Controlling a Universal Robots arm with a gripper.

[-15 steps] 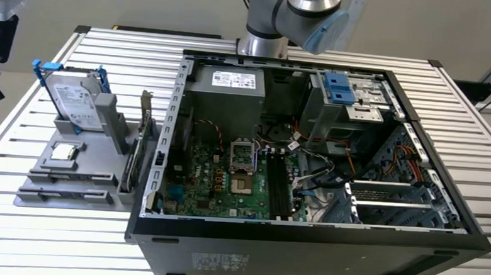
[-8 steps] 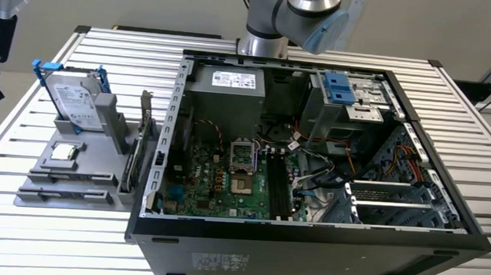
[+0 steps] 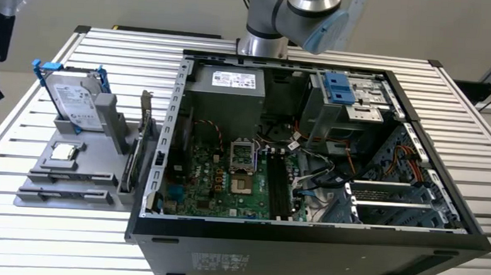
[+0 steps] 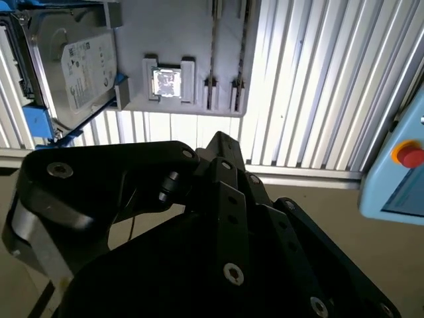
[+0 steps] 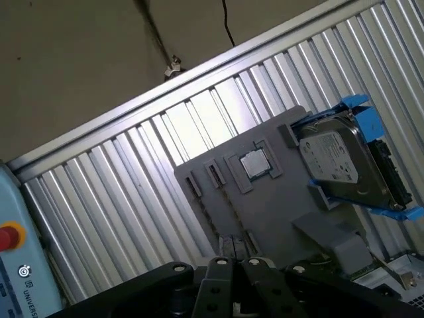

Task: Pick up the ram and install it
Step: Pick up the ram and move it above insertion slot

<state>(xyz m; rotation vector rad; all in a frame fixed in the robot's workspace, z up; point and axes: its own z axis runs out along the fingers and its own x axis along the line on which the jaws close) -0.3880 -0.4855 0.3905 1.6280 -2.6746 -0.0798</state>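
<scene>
Ram [image 3: 128, 163] – prob. light, stiff, fragile; I'd pinch its 2 flat faces near the top edge. My gripper [image 5: 235, 268] – closed.

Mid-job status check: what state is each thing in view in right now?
Black computer case: lying on its side, side panel off, inside exposed.
Silver hard drive in blue frame: standing on edge in the grey holder.
Small silver processor chip: lying flat in a holder recess.
Dark card with metal bracket: standing on edge in the holder.
Black motherboard memory slots: look empty.
</scene>
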